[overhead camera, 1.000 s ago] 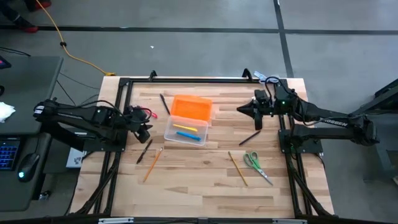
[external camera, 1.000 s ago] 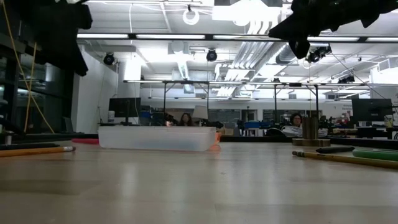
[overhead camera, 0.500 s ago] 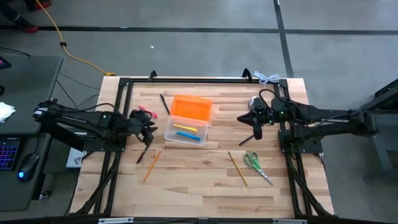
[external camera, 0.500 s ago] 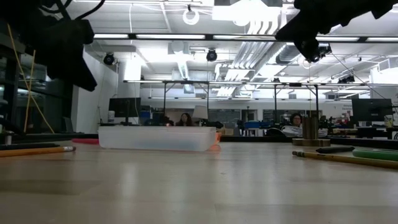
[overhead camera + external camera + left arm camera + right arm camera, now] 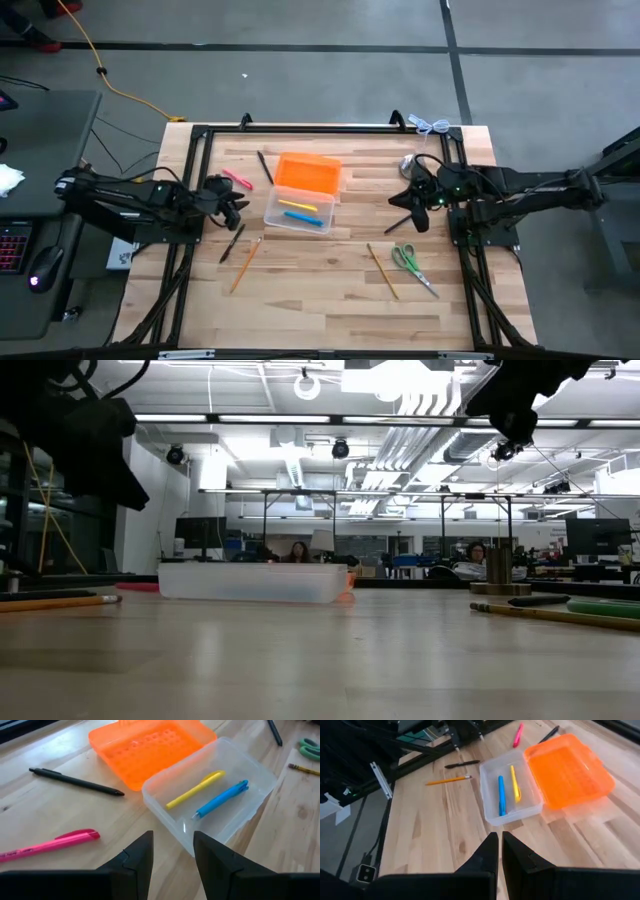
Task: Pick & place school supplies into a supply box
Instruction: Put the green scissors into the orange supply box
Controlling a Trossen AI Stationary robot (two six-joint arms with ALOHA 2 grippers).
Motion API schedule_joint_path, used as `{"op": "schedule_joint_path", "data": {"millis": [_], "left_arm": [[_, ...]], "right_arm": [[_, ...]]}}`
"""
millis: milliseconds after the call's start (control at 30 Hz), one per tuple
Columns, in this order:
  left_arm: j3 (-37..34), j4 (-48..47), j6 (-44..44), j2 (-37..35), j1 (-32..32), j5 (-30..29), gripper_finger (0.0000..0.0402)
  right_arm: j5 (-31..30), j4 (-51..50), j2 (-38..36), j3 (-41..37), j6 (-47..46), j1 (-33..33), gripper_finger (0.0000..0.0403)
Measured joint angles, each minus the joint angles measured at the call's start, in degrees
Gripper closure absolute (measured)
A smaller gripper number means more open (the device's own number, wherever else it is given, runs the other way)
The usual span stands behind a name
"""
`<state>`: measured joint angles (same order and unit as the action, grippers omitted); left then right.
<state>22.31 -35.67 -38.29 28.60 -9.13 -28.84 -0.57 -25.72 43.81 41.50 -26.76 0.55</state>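
The clear supply box (image 5: pixel 298 212) stands mid-table with its orange lid (image 5: pixel 307 172) open toward the far edge. A yellow pen (image 5: pixel 195 790) and a blue pen (image 5: pixel 220 800) lie inside. My left gripper (image 5: pixel 232 201) (image 5: pixel 172 855) is open above the table, left of the box and near the pink pen (image 5: pixel 237 179). My right gripper (image 5: pixel 398 198) (image 5: pixel 498 847) is shut and empty, in the air right of the box. Flat on the table are black pens (image 5: pixel 265 167) (image 5: pixel 232 242), a wooden pencil (image 5: pixel 245 262), another pencil (image 5: pixel 382 270) and green-handled scissors (image 5: pixel 412 262).
A silver metal object (image 5: pixel 408 163) stands near the far right corner, behind my right gripper. A black frame rail (image 5: pixel 300 127) runs along the table's far edge and down both sides. Bare wood lies between the box and the near edge.
My right gripper has moved from the far right part of the table toward the near edge. My left gripper has come down lower beside the box. The pens, pencils, scissors and box lie where they were.
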Motion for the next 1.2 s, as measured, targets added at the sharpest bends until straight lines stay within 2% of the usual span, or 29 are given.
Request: {"op": "schedule_joint_path", "data": {"millis": [400,567,800,1200], "left_arm": [[-3.68,-0.06,0.46,-6.97,0.00,-0.28,0.0231],[-4.90,-0.03,0.46,-8.61,0.02,-0.31,0.0231],[-5.21,-0.95,0.46,-9.06,0.09,-0.28,0.0231],[-5.21,-2.49,0.57,-9.05,0.09,-0.69,0.0231]], "right_arm": [[1.16,-6.22,1.65,0.21,-12.46,7.10,0.0403],[4.71,-6.52,4.22,0.21,-18.17,10.35,0.0403],[11.91,-7.97,8.28,0.21,-28.16,14.82,0.0403],[13.87,-8.10,13.80,0.19,-46.68,23.08,0.0403]]}}
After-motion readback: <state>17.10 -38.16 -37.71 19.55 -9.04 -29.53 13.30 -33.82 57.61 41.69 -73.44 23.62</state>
